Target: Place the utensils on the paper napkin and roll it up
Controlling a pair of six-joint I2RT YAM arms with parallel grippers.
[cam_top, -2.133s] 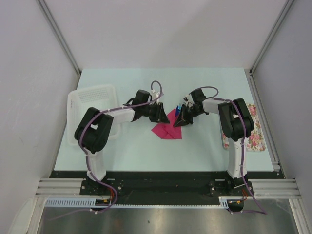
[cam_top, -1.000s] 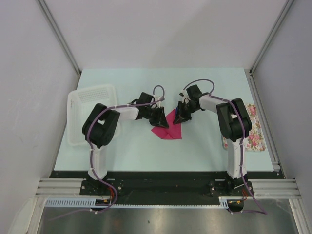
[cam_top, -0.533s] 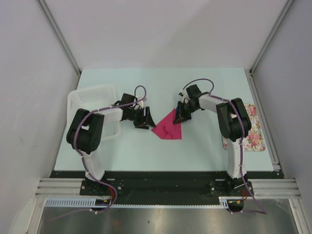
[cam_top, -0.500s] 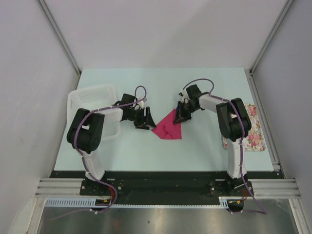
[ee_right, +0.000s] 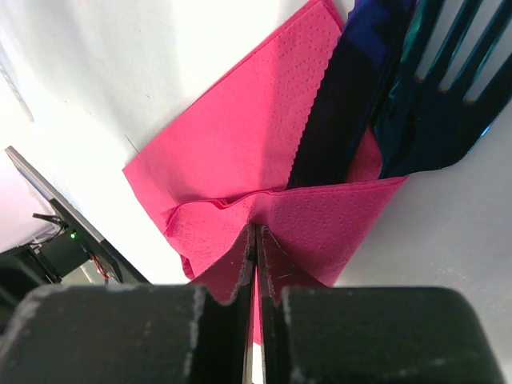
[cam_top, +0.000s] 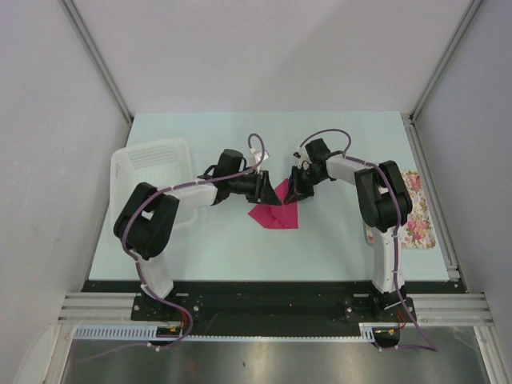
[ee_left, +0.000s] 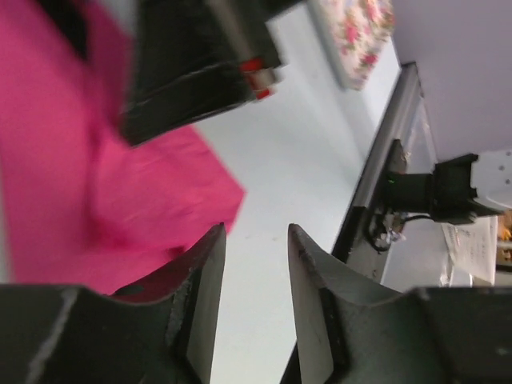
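Pale green bench (cam_top: 336,240) between grey walls (cam_top: 264,56): right hand (ee_right: 256,232) pinching the paper napkin (cam_top: 276,214) folded over dark blue utensils (ee_right: 432,96); left hand (ee_left: 254,236) parted, empty, alongside.

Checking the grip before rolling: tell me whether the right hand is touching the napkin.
Touching. The right wrist view shows the right hand shut on a fold of the napkin, with pink paper running right into the closed fingertips.

A robotics lab test cell: plain grey panel walls (cam_top: 264,48) in aluminium framing (cam_top: 96,60) enclose a pale green table (cam_top: 224,248), with slotted cable ducts (cam_top: 120,330) and a steel sheet (cam_top: 264,364) along its near edge.
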